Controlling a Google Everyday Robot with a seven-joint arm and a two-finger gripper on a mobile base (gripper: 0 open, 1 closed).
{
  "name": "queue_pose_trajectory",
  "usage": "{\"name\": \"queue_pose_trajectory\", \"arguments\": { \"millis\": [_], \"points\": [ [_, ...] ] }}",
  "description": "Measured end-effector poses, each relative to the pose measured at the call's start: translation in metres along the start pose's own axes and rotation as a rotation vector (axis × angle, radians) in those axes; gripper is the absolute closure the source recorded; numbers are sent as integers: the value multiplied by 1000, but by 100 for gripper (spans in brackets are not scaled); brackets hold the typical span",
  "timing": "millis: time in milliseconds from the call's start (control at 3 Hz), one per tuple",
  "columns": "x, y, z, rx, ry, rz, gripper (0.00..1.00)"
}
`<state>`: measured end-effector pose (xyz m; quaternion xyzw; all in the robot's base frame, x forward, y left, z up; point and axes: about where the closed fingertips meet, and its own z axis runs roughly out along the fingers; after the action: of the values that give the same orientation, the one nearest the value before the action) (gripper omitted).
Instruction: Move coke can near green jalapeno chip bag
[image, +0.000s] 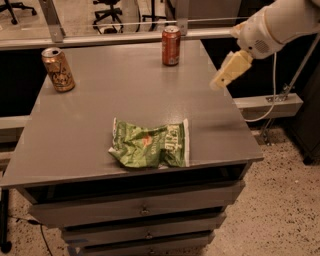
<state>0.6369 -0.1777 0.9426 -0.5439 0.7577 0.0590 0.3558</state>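
coke can at back, end effector to its right (grip state unclear)

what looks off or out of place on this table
Only the green jalapeno chip bag stands out: it lies crumpled near the front edge of the table. The coke can and the golden-brown can stand upright at the back, nothing spilled. The gripper hangs at the table's right edge, touching nothing.

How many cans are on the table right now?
2. The coke can stands at the far edge, right of centre; the golden-brown can stands near the far left corner. None seems hidden. The end effector hangs by the table's right edge, apart from both.
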Motion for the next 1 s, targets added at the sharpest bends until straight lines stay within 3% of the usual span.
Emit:
{"name": "queue_pose_trajectory", "arguments": {
  "millis": [333, 667, 1000],
  "points": [
    [-26, -59, 53, 46, -149, 87, 0],
    [-26, -59, 53, 46, -149, 87, 0],
    [-28, -61, 75, 24, -229, 170, 0]
  ]
}}
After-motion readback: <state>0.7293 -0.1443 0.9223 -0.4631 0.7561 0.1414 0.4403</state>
